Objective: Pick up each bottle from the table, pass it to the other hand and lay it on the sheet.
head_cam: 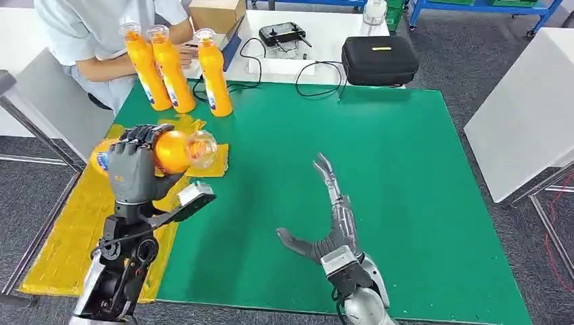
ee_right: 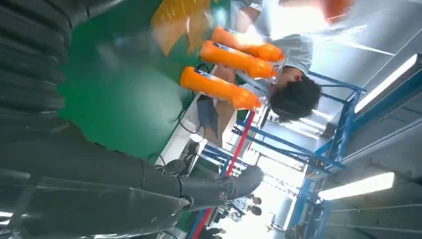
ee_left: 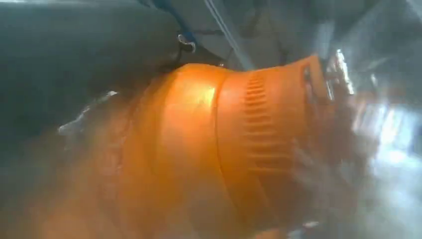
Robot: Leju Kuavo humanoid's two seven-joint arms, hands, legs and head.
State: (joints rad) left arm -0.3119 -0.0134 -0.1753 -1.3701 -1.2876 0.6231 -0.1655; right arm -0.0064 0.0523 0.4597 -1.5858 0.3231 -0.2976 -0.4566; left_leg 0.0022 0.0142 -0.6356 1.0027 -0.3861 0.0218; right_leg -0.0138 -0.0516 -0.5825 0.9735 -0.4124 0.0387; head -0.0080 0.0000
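One bottle [head_cam: 172,150] in left hand [head_cam: 134,169], fingers wrapped round body, held on its side over sheet [head_cam: 81,223] at worktop [head_cam: 352,189] left edge. Right hand [head_cam: 328,223] holds nothing, fingers spread wide above green mat. Three more bottles [head_cam: 177,68] upright at far edge, near seated person [head_cam: 101,34]. Bottle: orange, smooth plastic, clear cap, ribbed neck. Likely light if empty, rigid, somewhat slick; round, so may roll once laid. Best grip mid-body, clear of tapered neck.
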